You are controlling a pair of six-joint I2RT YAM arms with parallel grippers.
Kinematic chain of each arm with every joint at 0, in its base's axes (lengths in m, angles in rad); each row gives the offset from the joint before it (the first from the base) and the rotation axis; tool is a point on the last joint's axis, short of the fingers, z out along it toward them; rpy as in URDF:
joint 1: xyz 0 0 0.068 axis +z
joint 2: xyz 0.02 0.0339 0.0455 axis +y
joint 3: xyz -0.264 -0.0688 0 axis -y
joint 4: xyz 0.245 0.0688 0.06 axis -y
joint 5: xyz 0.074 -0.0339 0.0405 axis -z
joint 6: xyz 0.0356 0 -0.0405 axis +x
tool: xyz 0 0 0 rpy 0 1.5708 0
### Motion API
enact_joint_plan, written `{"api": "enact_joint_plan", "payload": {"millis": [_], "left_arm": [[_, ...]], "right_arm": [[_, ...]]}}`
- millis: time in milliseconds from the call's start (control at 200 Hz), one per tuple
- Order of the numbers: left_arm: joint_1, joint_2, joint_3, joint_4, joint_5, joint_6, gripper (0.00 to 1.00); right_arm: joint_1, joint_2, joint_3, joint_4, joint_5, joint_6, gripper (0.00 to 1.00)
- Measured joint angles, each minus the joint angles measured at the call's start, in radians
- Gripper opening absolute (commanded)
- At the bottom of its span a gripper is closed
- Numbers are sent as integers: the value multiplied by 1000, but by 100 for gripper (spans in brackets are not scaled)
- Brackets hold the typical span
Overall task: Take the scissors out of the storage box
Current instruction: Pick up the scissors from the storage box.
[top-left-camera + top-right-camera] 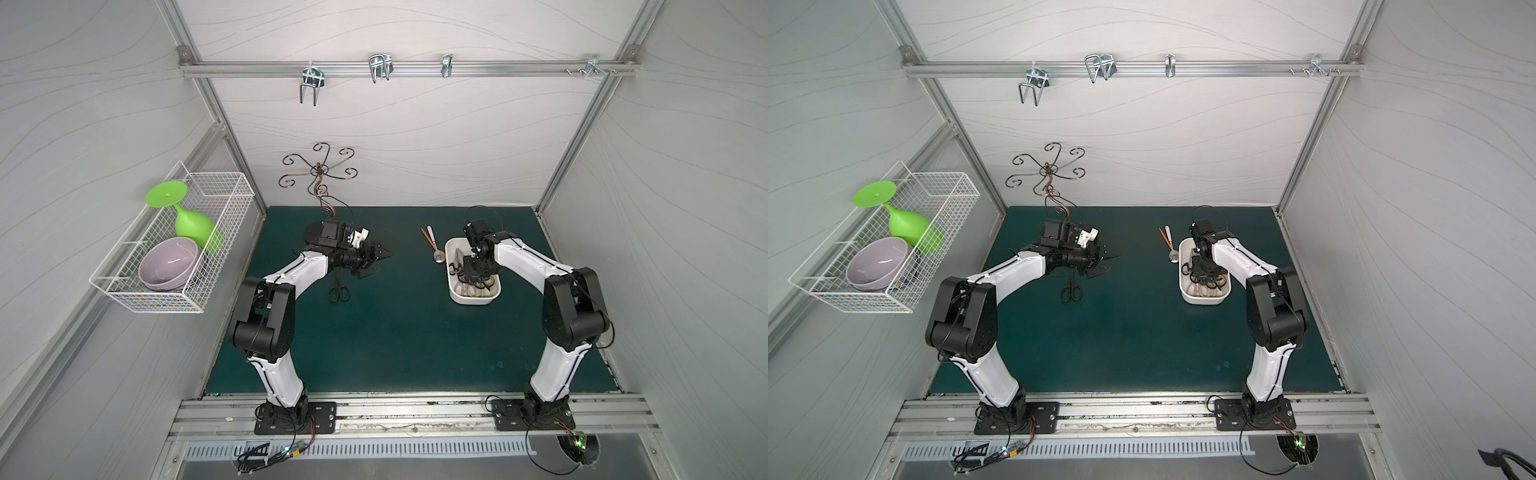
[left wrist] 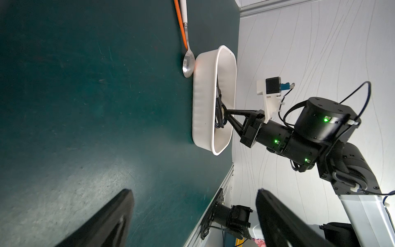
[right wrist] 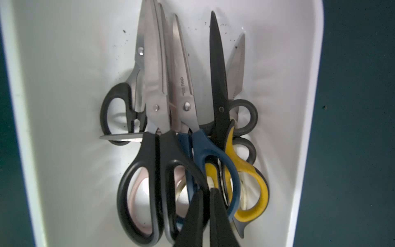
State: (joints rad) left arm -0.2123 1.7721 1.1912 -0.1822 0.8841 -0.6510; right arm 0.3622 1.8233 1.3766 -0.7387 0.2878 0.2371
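Out of the box: one black-handled pair (image 1: 338,291) lies on the green mat (image 1: 395,340), well apart from the tub; that much is done.
Left gripper (image 2: 193,190): spread wide, empty, above the mat.
Storage box (image 1: 475,300): holds the other scissors, so most of the task is left.
Right gripper (image 3: 207,189): clenched inside the box, seemingly on a loop of the large black-handled scissors (image 3: 149,162).
Right wrist only: blue-handled pair (image 3: 213,149) and yellow-handled pair (image 3: 245,166), mostly hidden by the arm in both top views.

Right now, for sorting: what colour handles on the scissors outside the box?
Black; the scissors show best in a top view.
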Motion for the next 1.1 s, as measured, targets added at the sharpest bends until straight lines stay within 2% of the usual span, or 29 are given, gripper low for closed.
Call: {"api": "enact_joint_plan", "payload": {"millis": [435, 680, 870, 1100], "left_arm": [[-53, 11, 0, 7, 0, -8, 94], [-174, 11, -29, 181, -6, -92, 89], [-268, 11, -97, 315, -60, -170, 87], [-287, 11, -107, 393, -87, -214, 82]], "right_arm": [[-1, -141, -24, 5, -20, 17, 0], [13, -295, -147, 88, -161, 124, 0], [97, -318, -209, 161, -247, 214, 0], [177, -317, -230, 208, -354, 283, 0]]}}
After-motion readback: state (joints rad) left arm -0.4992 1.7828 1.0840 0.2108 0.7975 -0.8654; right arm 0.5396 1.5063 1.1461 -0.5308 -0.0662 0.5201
